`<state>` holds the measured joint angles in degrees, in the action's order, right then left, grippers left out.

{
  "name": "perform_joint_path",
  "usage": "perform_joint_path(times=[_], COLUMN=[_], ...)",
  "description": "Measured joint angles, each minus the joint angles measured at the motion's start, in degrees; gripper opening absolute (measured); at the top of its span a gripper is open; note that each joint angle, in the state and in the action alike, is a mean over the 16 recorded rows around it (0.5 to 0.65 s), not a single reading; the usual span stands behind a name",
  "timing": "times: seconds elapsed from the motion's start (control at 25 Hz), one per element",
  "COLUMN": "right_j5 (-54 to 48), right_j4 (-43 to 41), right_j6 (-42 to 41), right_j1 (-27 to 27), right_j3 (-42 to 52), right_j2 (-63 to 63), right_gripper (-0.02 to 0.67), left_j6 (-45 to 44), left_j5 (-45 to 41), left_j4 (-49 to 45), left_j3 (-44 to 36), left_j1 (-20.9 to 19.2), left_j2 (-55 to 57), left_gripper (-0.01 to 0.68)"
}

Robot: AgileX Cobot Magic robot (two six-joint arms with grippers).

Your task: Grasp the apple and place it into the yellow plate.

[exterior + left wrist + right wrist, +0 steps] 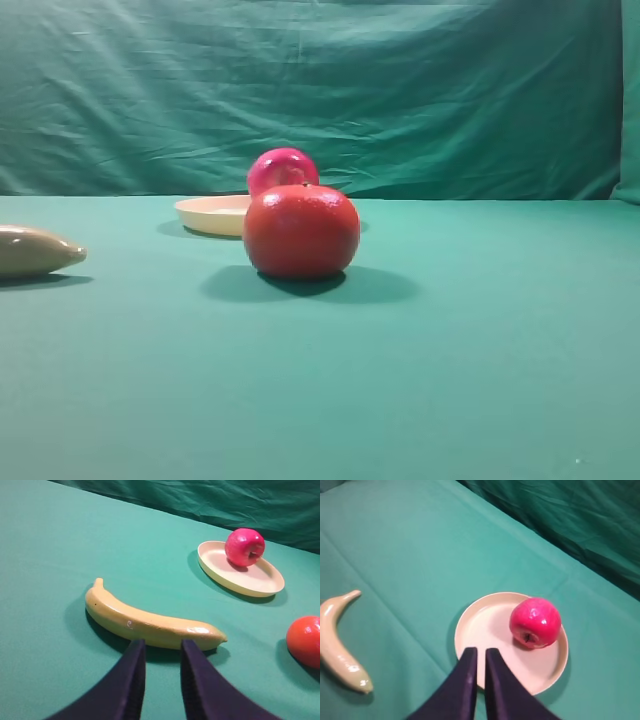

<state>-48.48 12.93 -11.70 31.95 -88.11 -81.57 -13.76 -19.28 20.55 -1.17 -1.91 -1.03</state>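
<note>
1. The apple [535, 622] sits in the plate [485, 630], off toward one side of it, tipped so the stem dimple faces sideways
2. From the high view the apple [282, 168] pokes up behind the orange-red fruit [301, 230], with the plate [205, 214] showing just left of that fruit
3. Right gripper [479, 656] hangs over the near rim of the plate, jaws nearly together with only a thin slit between them, nothing in them, apart from the apple
4. Left gripper [162, 650] has a narrow gap too, empty, tips just in front of the banana [150, 622]
5. The banana lies on the green cloth [60, 545], well apart from the plate [260, 582]; the orange-red fruit [305, 641] is at the right edge there
</note>
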Motion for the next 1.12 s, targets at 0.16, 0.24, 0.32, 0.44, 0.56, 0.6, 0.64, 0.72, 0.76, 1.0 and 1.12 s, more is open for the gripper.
perform_joint_path(times=[0.16,0.24,0.32,0.44,0.56,0.6,0.64,0.72,0.76,1.0,1.12], right_j5=[2.12,4.35,7.03,11.03,14.49,15.41,16.17,17.09,17.21,13.58,10.07], right_j4=[-0.44,-0.52,-0.54,-0.52,-0.48,-0.46,-0.45,-0.42,-0.40,-0.44,-0.91], right_j6=[1.96,2.50,2.91,3.33,3.54,3.57,3.59,3.62,3.61,3.47,3.55], right_j1=[0.00,0.00,0.00,0.00,0.00,0.00,0.00,0.00,0.00,0.00,0.00], right_j3=[6.70,11.06,15.91,23.48,30.67,32.83,34.88,38.50,40.08,46.17,47.42], right_j2=[7.03,10.78,14.71,20.83,27.11,29.24,31.39,35.66,37.83,50.37,55.86], right_gripper=[0.000,0.000,0.000,0.000,0.000,0.000,0.000,0.000,0.000,0.000,0.000], left_j6=[0.00,0.00,0.00,0.00,0.00,0.00,0.00,0.00,0.00,0.00,0.00], left_j5=[0.00,0.00,0.00,0.00,0.00,0.00,0.00,0.00,0.00,0.00,0.00], left_j4=[0.00,0.00,0.00,0.00,0.00,0.00,0.00,0.00,0.00,0.00,0.00], left_j3=[0.00,0.00,0.00,0.00,0.00,0.00,0.00,0.00,0.00,0.00,0.00], left_j1=[0.00,0.00,0.00,0.00,0.00,0.00,0.00,0.00,0.00,0.00,0.00], left_j2=[0.00,0.00,0.00,0.00,0.00,0.00,0.00,0.00,0.00,0.00,0.00], left_gripper=[0.157,0.157,0.157,0.157,0.157,0.157,0.157,0.157,0.157,0.157,0.157])
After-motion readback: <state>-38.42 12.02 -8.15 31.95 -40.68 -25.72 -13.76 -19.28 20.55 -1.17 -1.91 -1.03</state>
